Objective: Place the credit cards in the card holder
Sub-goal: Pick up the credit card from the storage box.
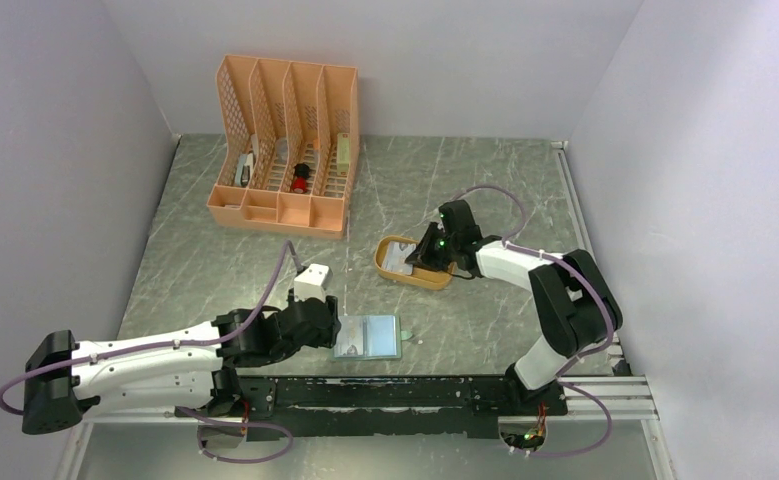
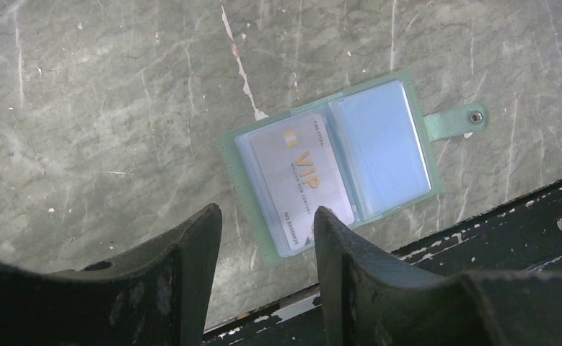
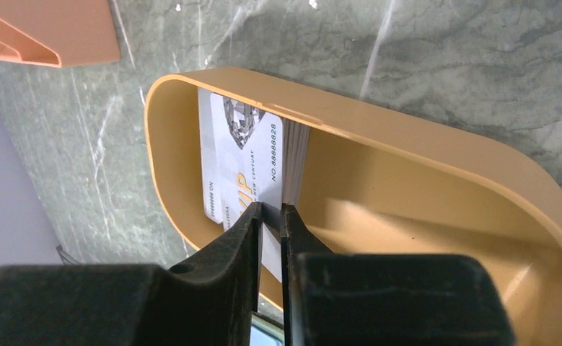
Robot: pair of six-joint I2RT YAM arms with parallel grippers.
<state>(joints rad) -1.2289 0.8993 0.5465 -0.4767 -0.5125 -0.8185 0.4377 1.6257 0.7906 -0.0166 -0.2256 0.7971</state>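
Since the right gripper [image 3: 272,214] is pinched narrow on one card [image 3: 242,162] in the tray [image 3: 407,140], I'd lift it straight up before heading to the open holder [image 2: 379,144] by the half-open, empty left gripper [image 2: 267,216].

The card holder [image 1: 367,337] lies open on the table [image 1: 465,180] at lower centre of the top view, with one card [image 2: 303,180] in its left sleeve (snap tab [image 2: 457,121] at its right edge). Up and to the right sits the tray [image 1: 412,262], with the credit cards [image 3: 249,158] in its left end. The desk organizer [image 1: 285,145] stands at upper left.
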